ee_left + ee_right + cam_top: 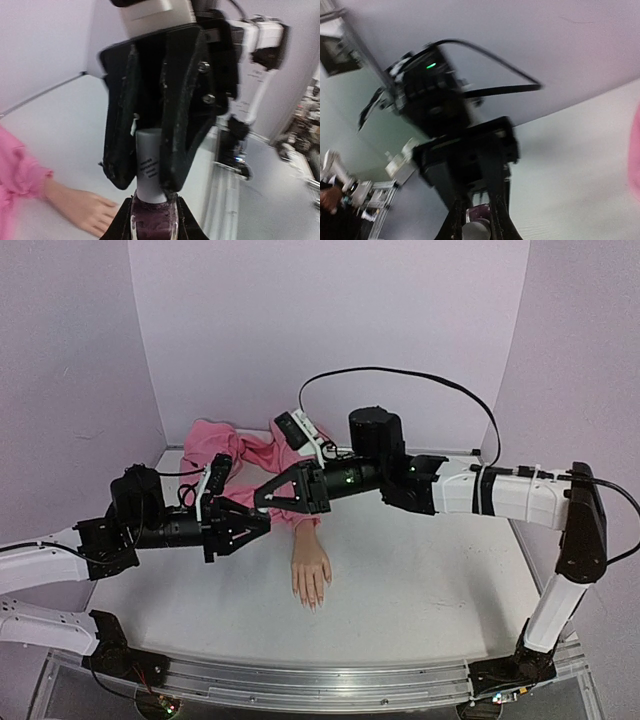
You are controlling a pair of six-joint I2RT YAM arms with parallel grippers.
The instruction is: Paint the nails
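Spillage looms as the right pincer clamps the cap of a polish bottle gripped by the left pincer: a slipping twist could tip lacquer onto the mannequin hand, whose nails lie on the surface below the pincers, just nearward.

Mannequin hand: pale beige. Sleeve: pink. Tabletop: white. Polish bottle: clear glass, dark purple contents. Cap: pale grey, small black print. Left arm and right arm: black with white links. Walls: pale lilac.
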